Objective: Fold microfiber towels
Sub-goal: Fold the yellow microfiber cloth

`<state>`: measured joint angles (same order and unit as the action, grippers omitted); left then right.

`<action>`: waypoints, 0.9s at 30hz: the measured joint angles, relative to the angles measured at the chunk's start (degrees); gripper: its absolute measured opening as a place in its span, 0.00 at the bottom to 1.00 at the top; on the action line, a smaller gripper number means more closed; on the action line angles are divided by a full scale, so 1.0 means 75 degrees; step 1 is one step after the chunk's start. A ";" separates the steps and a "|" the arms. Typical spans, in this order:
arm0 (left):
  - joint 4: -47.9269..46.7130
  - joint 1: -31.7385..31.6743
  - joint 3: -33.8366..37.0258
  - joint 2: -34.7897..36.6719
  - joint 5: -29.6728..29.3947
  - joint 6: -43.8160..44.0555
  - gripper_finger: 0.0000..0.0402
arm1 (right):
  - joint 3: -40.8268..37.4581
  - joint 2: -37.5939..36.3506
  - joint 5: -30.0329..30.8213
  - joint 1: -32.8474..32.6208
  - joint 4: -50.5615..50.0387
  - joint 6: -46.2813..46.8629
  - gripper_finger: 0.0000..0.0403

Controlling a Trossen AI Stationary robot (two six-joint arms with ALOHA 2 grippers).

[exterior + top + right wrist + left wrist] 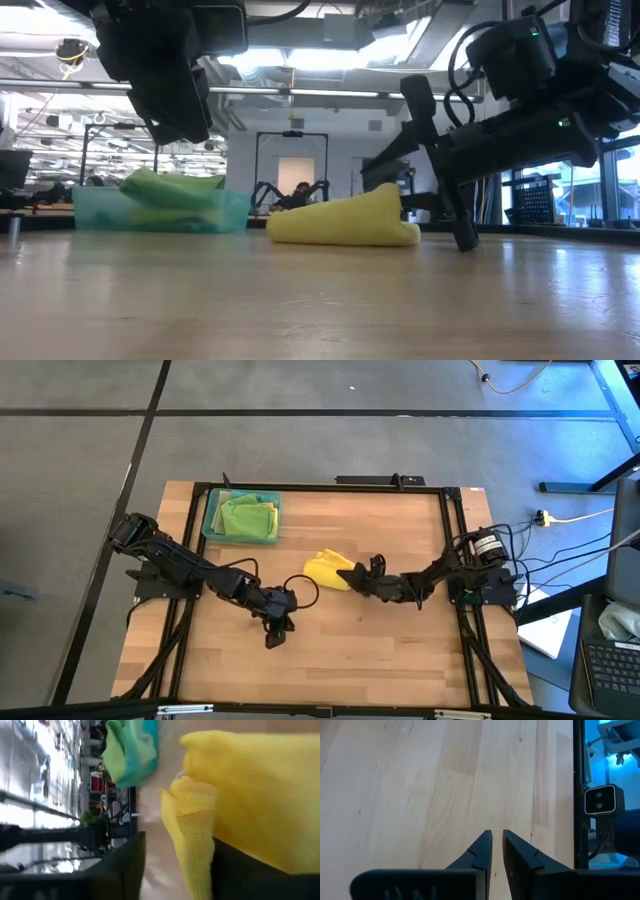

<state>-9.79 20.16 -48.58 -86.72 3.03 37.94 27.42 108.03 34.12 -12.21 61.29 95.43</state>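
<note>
Right gripper (352,576) sits at the edge of the crumpled yellow towel (327,569), its fingers parted with a fold of the cloth between them, though whether they pinch it cannot be told. That towel lies near the middle of the worktop (380,650). Left gripper (272,637), fingers nearly together and empty, points down over bare wood toward the near edge. Green towels (245,517) fill the teal tray (212,520) at the far left corner.
</note>
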 joint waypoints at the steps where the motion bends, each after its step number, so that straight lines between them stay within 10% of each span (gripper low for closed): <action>1: 0.0004 0.0003 0.0000 0.0000 0.0000 0.0065 0.09 | -0.0007 0.0008 -0.0036 0.0003 0.0152 -0.0307 0.49; 12: 0.0019 0.0092 0.0000 0.0012 0.0003 0.0325 0.09 | 0.0003 -0.1322 -0.2819 0.0131 -0.0842 -0.3972 0.59; 27: 0.0060 0.0221 0.0000 0.0019 -0.0023 0.0699 0.09 | 0.0625 -0.4085 -0.2567 0.0311 -0.7148 -0.6964 0.56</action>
<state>-9.34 21.82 -48.58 -86.58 2.85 43.18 32.11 77.39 14.86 -9.87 7.67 43.20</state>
